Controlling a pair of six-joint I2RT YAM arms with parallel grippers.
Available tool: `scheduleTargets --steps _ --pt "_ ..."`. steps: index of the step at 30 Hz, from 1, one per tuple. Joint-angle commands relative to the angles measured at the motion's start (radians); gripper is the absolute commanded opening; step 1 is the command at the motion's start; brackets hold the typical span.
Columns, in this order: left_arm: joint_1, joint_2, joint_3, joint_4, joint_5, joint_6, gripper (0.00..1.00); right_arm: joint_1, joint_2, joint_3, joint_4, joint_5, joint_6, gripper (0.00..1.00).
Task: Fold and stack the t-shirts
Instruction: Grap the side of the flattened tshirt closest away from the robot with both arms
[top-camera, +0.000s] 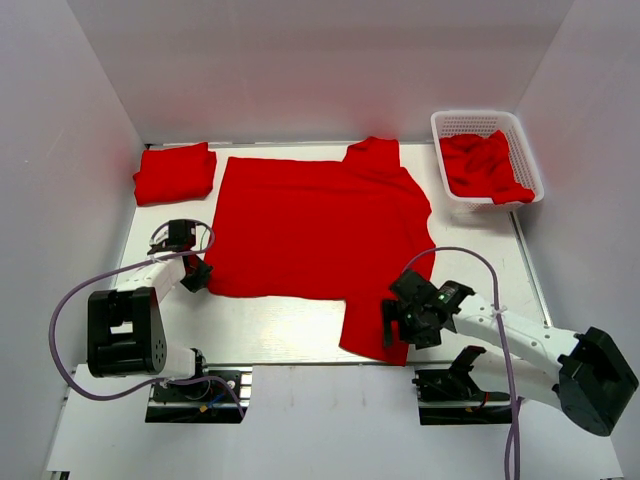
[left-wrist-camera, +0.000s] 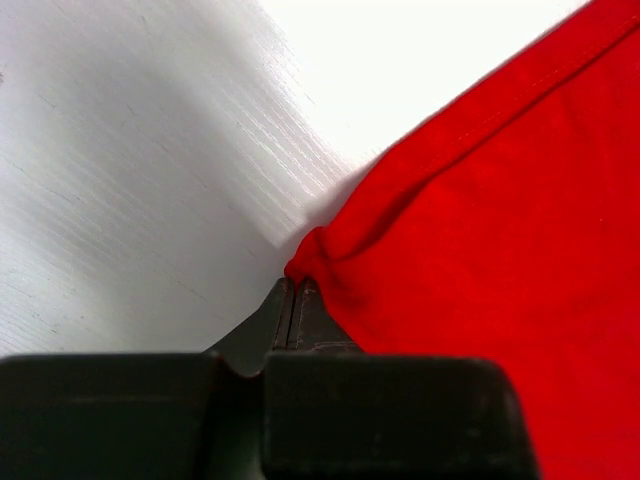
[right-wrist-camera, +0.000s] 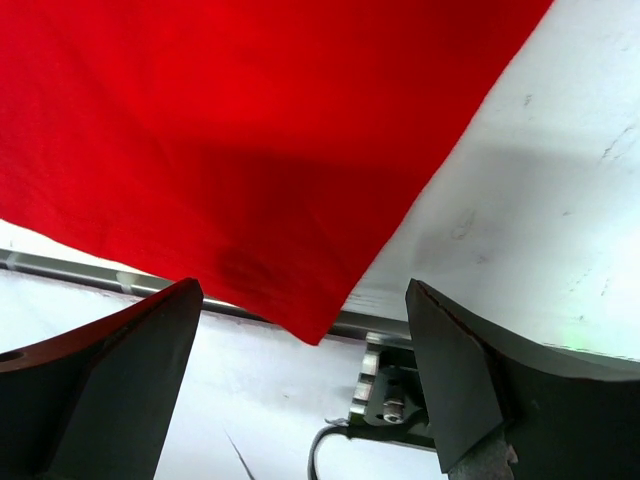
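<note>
A red spread t-shirt (top-camera: 320, 225) lies flat across the middle of the white tabletop (top-camera: 280, 320). Its hem faces the left edge and its neck the right edge. One sleeve points to the far edge, and the other reaches the near edge, right of centre.

At the hem corner closest to the near-left corner, we see the left gripper (left-wrist-camera: 295, 300) clenched on the cloth, which bunches into a small fold at its tips. The right gripper (right-wrist-camera: 302, 300) stands released over the near edge, its fingers wide apart on either side of the near sleeve's corner. We cannot tell whether they touch the fabric.

A folded t-shirt (top-camera: 175, 172) sits in the far-left corner, just beside the spread one but apart from it. In the far-right corner a crumpled t-shirt (top-camera: 485, 167) lies heaped inside a white lattice basket (top-camera: 527, 150).
</note>
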Motion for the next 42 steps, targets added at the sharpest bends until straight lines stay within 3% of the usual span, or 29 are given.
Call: scheduleTargets --steps 1,7,13,16,18,20,25,27,32,35,40,42 --pt "-0.008 0.023 -0.039 -0.039 0.008 0.006 0.00 0.056 0.007 0.004 0.032 0.065 0.130 0.88" --pt "-0.008 0.041 -0.069 -0.039 0.028 0.006 0.00 0.139 0.074 -0.012 0.094 0.080 0.213 0.85" --pt "-0.008 0.041 -0.069 -0.039 0.048 0.015 0.00 0.177 0.067 -0.028 0.048 0.144 0.346 0.73" --pt "-0.008 0.018 -0.069 -0.039 0.060 0.015 0.00 0.182 0.044 -0.061 0.066 0.158 0.397 0.51" --pt "-0.008 0.009 -0.060 -0.039 0.072 0.015 0.00 0.183 0.047 -0.084 0.076 0.170 0.431 0.17" --pt "-0.008 -0.020 -0.047 -0.062 0.088 0.015 0.00 0.182 0.054 -0.068 0.082 0.201 0.440 0.00" --pt "-0.008 -0.085 -0.007 -0.122 0.088 0.026 0.00 0.183 0.061 0.034 -0.099 0.298 0.472 0.00" --pt "-0.008 -0.115 -0.007 -0.149 0.077 0.026 0.00 0.183 -0.005 0.069 -0.136 0.284 0.469 0.00" --pt "-0.008 -0.152 0.018 -0.220 0.077 0.026 0.00 0.180 -0.146 0.029 -0.063 0.157 0.446 0.00" --pt "-0.008 -0.152 0.018 -0.246 0.077 0.026 0.00 0.180 -0.156 0.038 -0.102 0.146 0.442 0.00" --pt "-0.008 -0.152 0.003 -0.223 0.099 0.035 0.00 0.169 -0.134 0.122 -0.107 0.276 0.422 0.00" --pt "-0.008 -0.152 0.027 -0.223 0.099 0.035 0.00 0.163 -0.118 0.165 -0.116 0.424 0.460 0.00"
